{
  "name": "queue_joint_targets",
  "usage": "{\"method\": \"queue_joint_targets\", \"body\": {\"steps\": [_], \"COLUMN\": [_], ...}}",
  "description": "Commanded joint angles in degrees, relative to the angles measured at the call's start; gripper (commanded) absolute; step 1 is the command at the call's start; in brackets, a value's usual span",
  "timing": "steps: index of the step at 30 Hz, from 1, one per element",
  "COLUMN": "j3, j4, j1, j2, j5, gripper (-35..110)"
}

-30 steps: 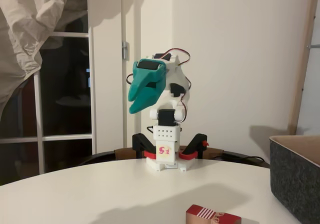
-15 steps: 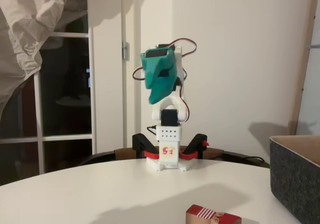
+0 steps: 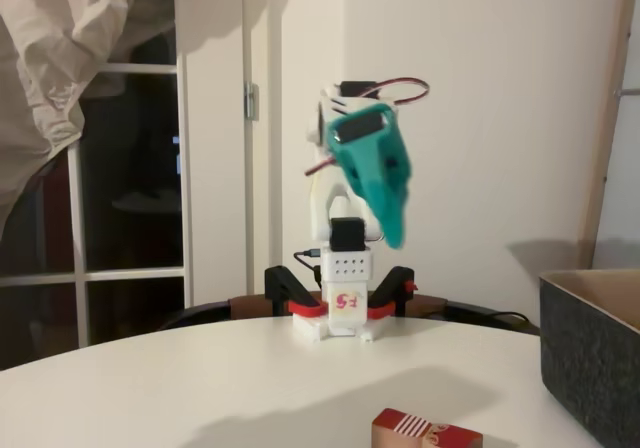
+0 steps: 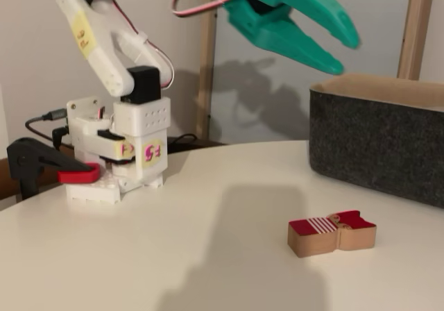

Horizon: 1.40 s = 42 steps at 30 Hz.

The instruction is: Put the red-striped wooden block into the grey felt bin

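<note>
Red-striped wooden block (image 4: pixel 331 232) is lying flat on the white worktop (image 4: pixel 173 255) nearest you, its red-and-white striped patch facing up, and nothing is touching it; in a fixed view you are seeing it cut off by the bottom edge (image 3: pixel 426 432). Just beyond it and to the right, the grey felt bin (image 4: pixel 378 143) is standing on the worktop, apart from the block, its tan lining showing along the rim; in a fixed view (image 3: pixel 592 353) you are seeing its dark wall at the right edge. Above the worktop, your teal gripper (image 4: pixel 345 53) is hanging in the air with its jaws parted in a clear gap and holding nothing, its tips pointing down and to the right toward the near wall of the bin, well above the block. In a fixed view the gripper (image 3: pixel 394 236) is appearing slightly blurred, pointing downward in front of the arm, and there you cannot tell how far it is spread. Farther back, the white arm (image 4: pixel 104 40) is rising from its base (image 4: pixel 118 165), which a black clamp with a red lever (image 4: pixel 52 169) is fixing to the worktop's far edge. Behind everything, a pale wall (image 3: pixel 480 118) and a dark window (image 3: pixel 130 168) are closing the scene.
</note>
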Motion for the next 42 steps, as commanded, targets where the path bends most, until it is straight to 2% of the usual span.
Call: {"method": "queue_joint_targets", "body": {"steps": [1,6,11,23,42], "j3": [-2.46,-2.55,-3.08,-5.19,-15.03], "j4": [-0.18,4.66,12.13,27.95,29.18], "j1": [-1.85,-4.48,-5.45,-5.98,-17.14], "j2": [-3.25,-7.56,-10.9,-12.92,-28.83], "j5": [-5.19,-12.57,-14.85,-4.57,-17.23], "gripper": [15,20,25,26,31]}}
